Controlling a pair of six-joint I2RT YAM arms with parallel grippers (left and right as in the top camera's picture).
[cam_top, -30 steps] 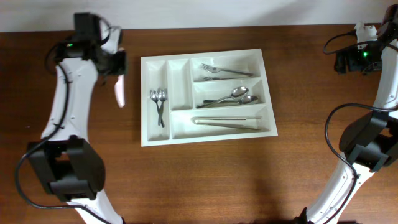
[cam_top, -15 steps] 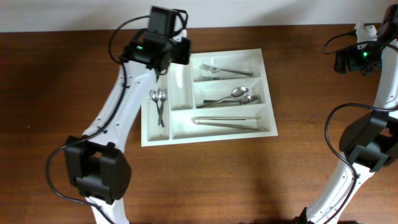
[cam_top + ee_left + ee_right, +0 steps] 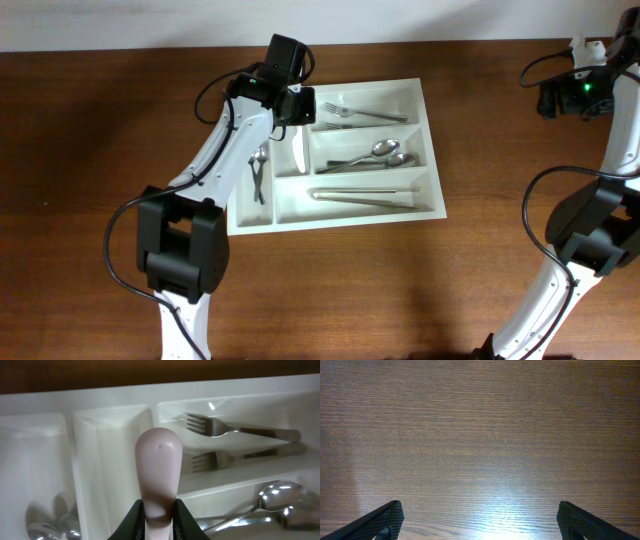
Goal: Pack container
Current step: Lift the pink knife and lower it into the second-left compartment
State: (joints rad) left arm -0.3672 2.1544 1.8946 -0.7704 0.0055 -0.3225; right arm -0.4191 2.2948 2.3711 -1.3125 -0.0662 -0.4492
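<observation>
The container (image 3: pixel 332 224) is a white cutlery tray in the middle of the table, and its dividers (image 3: pixel 112 411) fill the left wrist view. My left gripper (image 3: pixel 297 112) hangs over the tray's second narrow compartment, shut on a pale pinkish utensil (image 3: pixel 297 153). From the wrist, that rounded utensil (image 3: pixel 159 465) sticks out forward between the jaws of the left gripper (image 3: pixel 159 511). My right gripper (image 3: pixel 553 98) is far off at the table's back right. The right gripper (image 3: pixel 479 520) stands open over bare wood.
The tray holds two forks (image 3: pixel 365 115) in its top long compartment, two spoons (image 3: pixel 380 155) in the middle one and tongs (image 3: pixel 365 195) in the lowest. Small spoons (image 3: pixel 258 160) lie in the leftmost narrow compartment. Forks (image 3: pixel 240 435) and small spoons (image 3: pixel 50 527) also show from the wrist.
My left arm has swung from left of the tray to over its narrow compartments, carrying the pale utensil. The right arm has not moved.
</observation>
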